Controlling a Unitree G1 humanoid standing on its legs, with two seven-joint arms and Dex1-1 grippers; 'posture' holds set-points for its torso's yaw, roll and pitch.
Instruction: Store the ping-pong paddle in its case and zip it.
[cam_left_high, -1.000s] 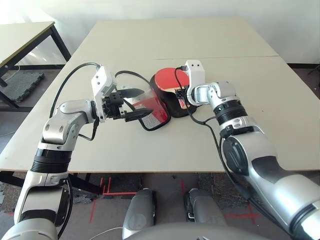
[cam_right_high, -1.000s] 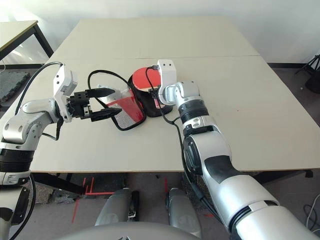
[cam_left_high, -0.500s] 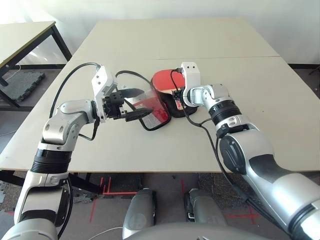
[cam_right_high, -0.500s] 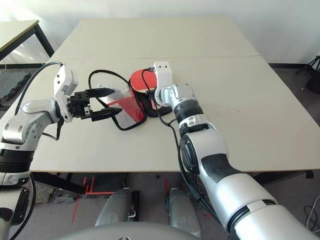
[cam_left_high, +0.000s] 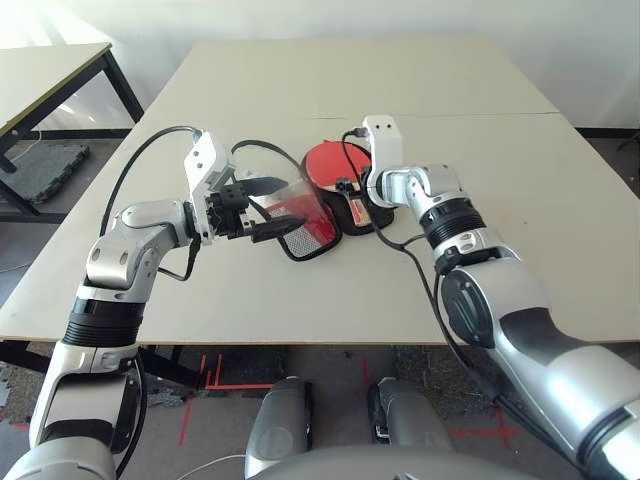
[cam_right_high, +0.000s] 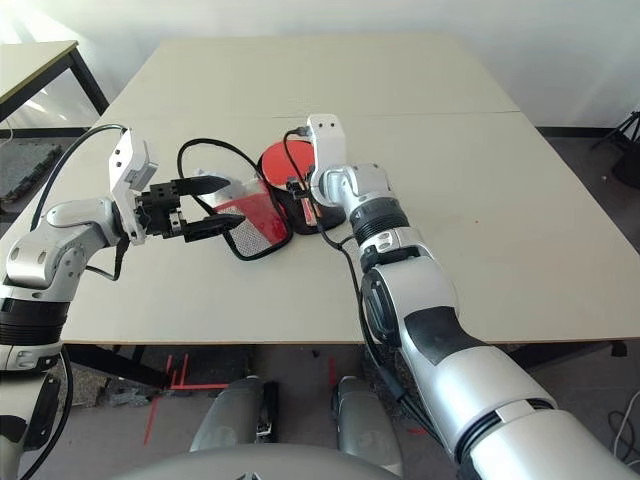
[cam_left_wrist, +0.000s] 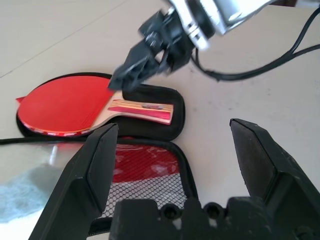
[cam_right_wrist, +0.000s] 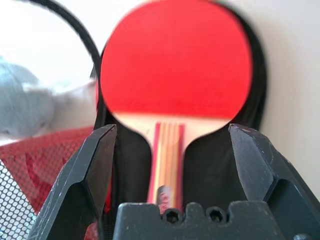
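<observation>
Ping-pong paddle (cam_left_wrist: 75, 102) lies flat in the lower half of the case (cam_left_wrist: 150, 150), red rubber face up, handle pointing toward the narrow end. In the left eye view it sits at centre frame, slightly above the middle. I judge this placement deliberate: the round face fills the round end of the black lining, so the lid can fold over it without catching.

My right gripper (cam_right_wrist: 172, 165) hangs just above the handle with its jaws spread wide, one finger on each side of the wood and touching neither. It grips nothing; the paddle rests on the lining alone.

My left gripper (cam_left_wrist: 172, 170) sits at centre left of the left eye view, jaws spread as well. The open lid of the case, red with black mesh at its narrow end, stands tilted up just in front of those fingers. Whether a finger props the lid or merely sits beside it, I cannot tell. A raised lid keeps the opening clear for insertion.

Insertion looks complete. Closing the lid and running the zipper are not yet done.

Markings: the handle carries red and yellow stripes and a small label near its end; the lettering is too small to read. No brand name is legible.
</observation>
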